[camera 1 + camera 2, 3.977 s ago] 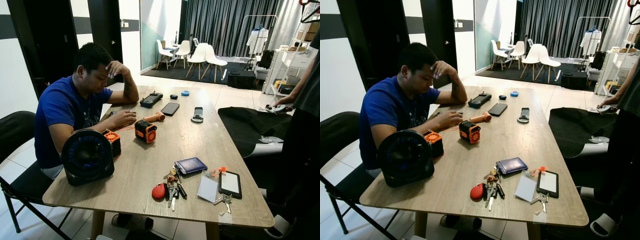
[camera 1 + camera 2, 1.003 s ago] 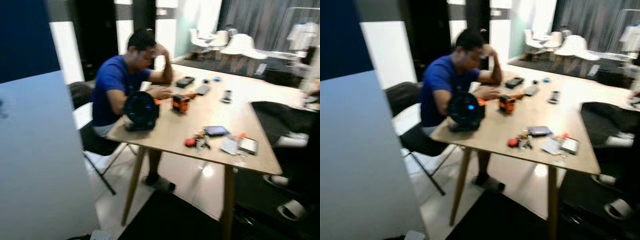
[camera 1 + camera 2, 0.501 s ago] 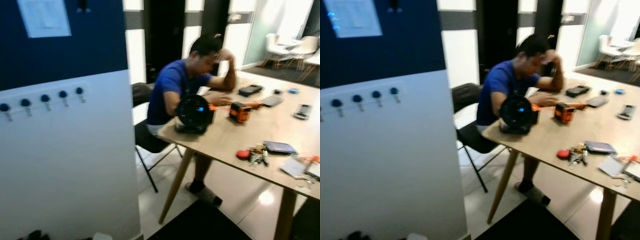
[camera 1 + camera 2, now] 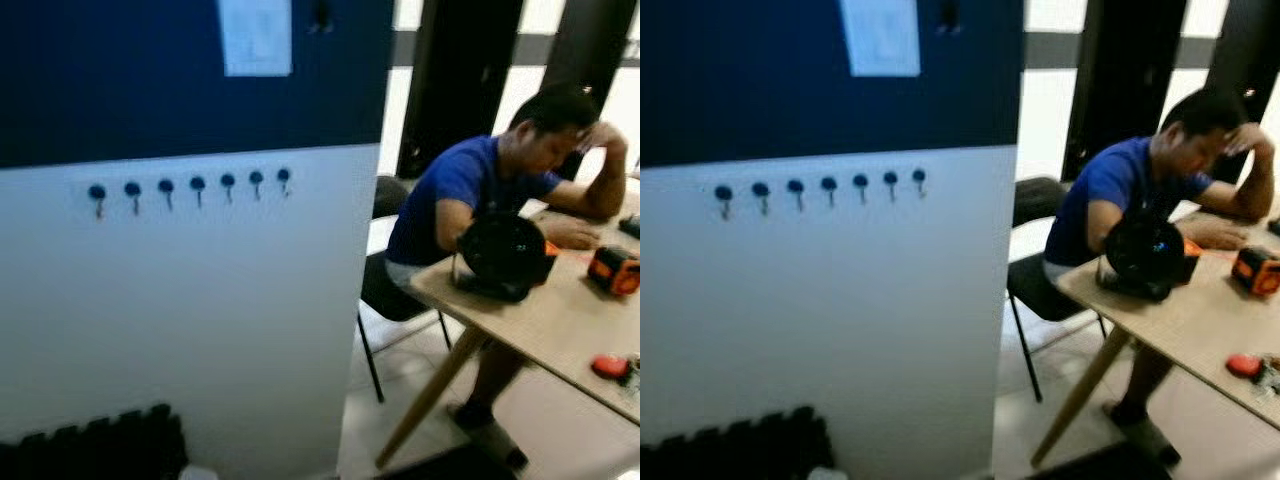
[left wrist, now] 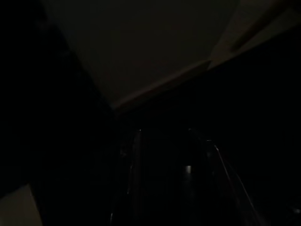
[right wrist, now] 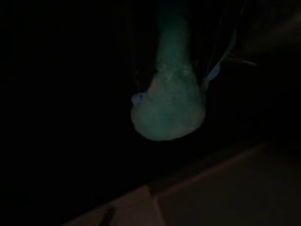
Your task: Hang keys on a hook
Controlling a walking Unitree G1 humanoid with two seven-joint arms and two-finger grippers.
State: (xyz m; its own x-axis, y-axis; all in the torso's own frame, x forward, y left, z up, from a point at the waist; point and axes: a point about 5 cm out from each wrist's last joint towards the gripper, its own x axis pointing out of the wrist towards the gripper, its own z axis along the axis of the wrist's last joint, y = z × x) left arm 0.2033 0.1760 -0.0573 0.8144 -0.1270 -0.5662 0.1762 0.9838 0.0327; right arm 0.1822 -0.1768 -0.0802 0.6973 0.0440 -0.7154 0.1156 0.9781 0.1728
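A row of several hooks with blue knobs point(image 4: 198, 184) runs across the pale lower part of a wall panel, ahead and to my left. The keys with a red fob point(image 4: 610, 366) lie on the wooden table point(image 4: 540, 320) at the far right edge of the eye views. My left gripper point(image 5: 164, 136) appears as faint outlines in its very dark wrist view. My right gripper, in its dark wrist view, holds a pale greenish rounded thing point(image 6: 169, 108) that I cannot identify.
A person in a blue shirt point(image 4: 470, 190) sits on a black chair point(image 4: 385, 285) at the table, behind a black fan point(image 4: 498, 255) and an orange tape measure point(image 4: 613, 270). Black foam pieces point(image 4: 95, 445) lean at the panel's foot. A paper point(image 4: 255, 35) hangs on its navy top.
The camera has swung left: the table and person slid to the right edge, and the hook panel now faces me, larger and nearer the middle.
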